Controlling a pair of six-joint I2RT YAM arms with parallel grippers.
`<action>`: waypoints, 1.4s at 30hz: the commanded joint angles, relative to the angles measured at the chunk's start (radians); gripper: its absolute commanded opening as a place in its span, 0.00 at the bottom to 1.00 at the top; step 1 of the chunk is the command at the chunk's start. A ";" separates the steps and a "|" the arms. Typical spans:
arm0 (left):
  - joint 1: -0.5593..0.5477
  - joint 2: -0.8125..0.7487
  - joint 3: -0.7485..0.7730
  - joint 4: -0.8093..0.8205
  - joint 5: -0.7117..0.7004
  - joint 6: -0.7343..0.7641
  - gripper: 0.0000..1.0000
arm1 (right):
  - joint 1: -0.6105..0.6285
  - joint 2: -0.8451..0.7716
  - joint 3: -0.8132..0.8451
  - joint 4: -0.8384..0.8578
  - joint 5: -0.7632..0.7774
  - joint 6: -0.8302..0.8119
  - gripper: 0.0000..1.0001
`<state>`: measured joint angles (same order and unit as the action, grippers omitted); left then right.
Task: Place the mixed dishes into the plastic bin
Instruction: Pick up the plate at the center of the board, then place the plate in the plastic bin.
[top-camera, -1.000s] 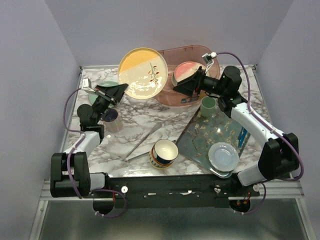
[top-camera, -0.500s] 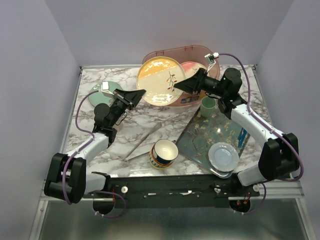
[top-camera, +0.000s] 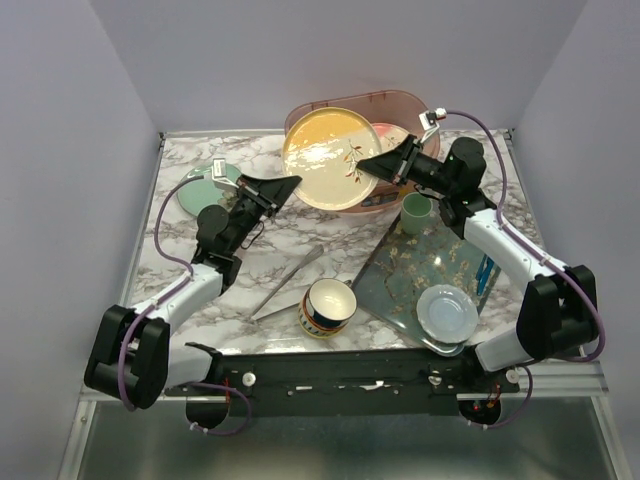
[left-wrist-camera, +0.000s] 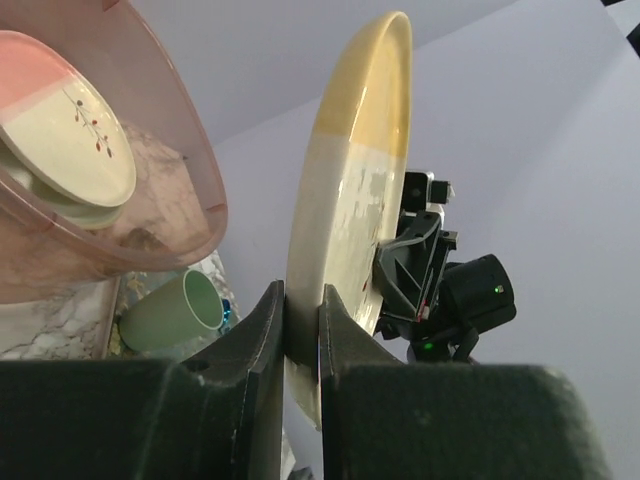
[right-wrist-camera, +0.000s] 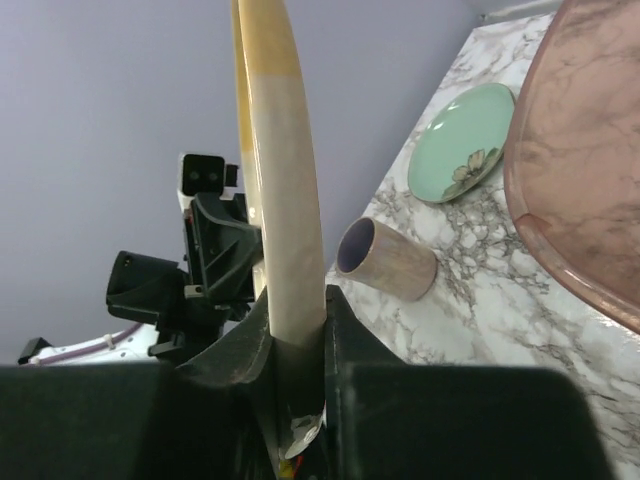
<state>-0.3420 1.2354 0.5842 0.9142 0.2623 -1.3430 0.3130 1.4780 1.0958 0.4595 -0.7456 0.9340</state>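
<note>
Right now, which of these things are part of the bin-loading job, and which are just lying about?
Job: yellow-and-cream plate, pink bin, pink-and-cream plate inside it, mint-green plate, navy-and-yellow bowl, green mug, pale saucer, mug standing upright.
Lying about: metal tongs, floral tray.

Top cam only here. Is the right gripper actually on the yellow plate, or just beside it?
Observer: On it. The right wrist view shows the right gripper pinching the yellow plate by its rim.
Operator: Left side?
Observer: Same. The left gripper clamps the opposite rim, a finger on each face.
Operator: What's in the bin?
Observer: The left wrist view shows a pink-and-cream plate lying inside the plastic bin, on top of another dish.
</note>
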 joint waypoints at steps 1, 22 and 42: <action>-0.026 -0.025 0.069 -0.033 0.044 0.066 0.09 | -0.001 -0.016 -0.010 0.087 -0.055 0.069 0.01; 0.120 -0.499 0.261 -1.185 -0.411 1.115 0.99 | -0.219 0.168 0.318 -0.256 -0.101 -0.096 0.00; 0.129 -0.749 0.138 -1.158 -0.486 1.163 0.99 | -0.267 0.498 0.774 -0.516 0.044 -0.385 0.00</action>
<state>-0.2218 0.4984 0.7250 -0.2424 -0.2001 -0.2016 0.0586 1.9541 1.7447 -0.0856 -0.7246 0.6048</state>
